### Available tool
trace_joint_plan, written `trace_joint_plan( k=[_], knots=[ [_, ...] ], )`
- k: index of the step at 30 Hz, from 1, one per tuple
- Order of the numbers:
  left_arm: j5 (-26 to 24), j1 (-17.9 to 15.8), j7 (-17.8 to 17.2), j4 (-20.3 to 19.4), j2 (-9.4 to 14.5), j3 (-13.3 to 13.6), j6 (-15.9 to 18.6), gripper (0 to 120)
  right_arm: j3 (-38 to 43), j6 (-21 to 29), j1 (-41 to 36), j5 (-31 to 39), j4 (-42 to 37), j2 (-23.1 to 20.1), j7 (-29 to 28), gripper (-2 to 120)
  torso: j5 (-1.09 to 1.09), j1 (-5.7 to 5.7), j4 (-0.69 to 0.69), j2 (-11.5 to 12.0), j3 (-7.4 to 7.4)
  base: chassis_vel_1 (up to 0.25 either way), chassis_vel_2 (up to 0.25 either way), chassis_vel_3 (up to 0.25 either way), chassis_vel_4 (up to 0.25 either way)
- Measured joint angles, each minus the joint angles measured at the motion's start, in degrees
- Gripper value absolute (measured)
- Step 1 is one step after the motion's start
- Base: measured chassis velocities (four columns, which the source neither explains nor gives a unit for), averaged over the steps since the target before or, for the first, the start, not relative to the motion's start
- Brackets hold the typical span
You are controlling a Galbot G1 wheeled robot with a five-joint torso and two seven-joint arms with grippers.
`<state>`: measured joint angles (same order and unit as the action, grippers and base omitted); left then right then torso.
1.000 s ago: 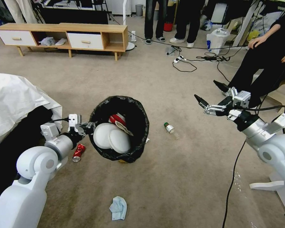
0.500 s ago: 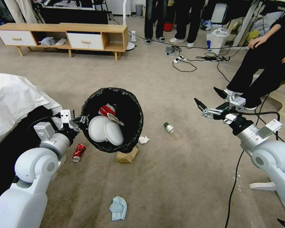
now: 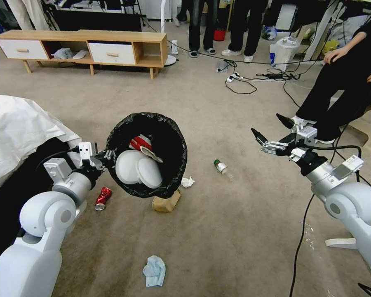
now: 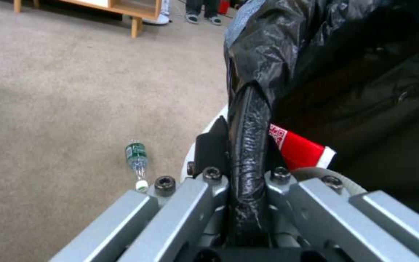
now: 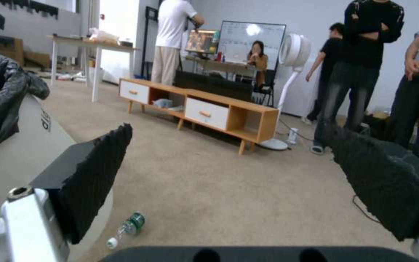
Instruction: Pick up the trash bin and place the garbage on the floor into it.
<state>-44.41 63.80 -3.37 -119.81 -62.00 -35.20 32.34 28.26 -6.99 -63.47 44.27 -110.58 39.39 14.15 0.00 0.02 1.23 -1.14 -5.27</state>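
Over the beige carpet floor (image 3: pixel 235 231), the left gripper (image 3: pixel 105 158) is clamped on the bag-lined rim of the trash bin (image 3: pixel 169 144), which hangs tilted and looks light but slippery, while the right gripper (image 3: pixel 264 143) hovers wide open, empty.

One round white plastic trash bin (image 3: pixel 146 154) lined with a crinkled black bag, holding two white round disc-shaped lids (image 3: pixel 138 169) and one red-and-white wrapper (image 3: pixel 141 144). On the carpet: one clear plastic bottle (image 3: pixel 223 169) with a green label, one crushed red can (image 3: pixel 102 197), one brown paper bag (image 3: pixel 166 202), one crumpled white tissue (image 3: pixel 187 182), one light-blue face mask (image 3: pixel 154 270). Two grippers: left (image 3: pixel 105 155), right (image 3: pixel 267 142).
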Motion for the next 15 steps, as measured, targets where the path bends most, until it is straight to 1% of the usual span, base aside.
trace_joint_plan(
  k=[15],
  knots=[
    [-0.6, -0.35, -0.34, 0.03, -0.12, 0.22, 0.21, 2, -0.88, -0.21, 0.97, -0.16, 0.35, 0.06, 0.17, 100, 0.0, 0.0, 0.0, 0.0, 0.0, 0.0, 0.0, 0.0, 0.0]
  ],
)
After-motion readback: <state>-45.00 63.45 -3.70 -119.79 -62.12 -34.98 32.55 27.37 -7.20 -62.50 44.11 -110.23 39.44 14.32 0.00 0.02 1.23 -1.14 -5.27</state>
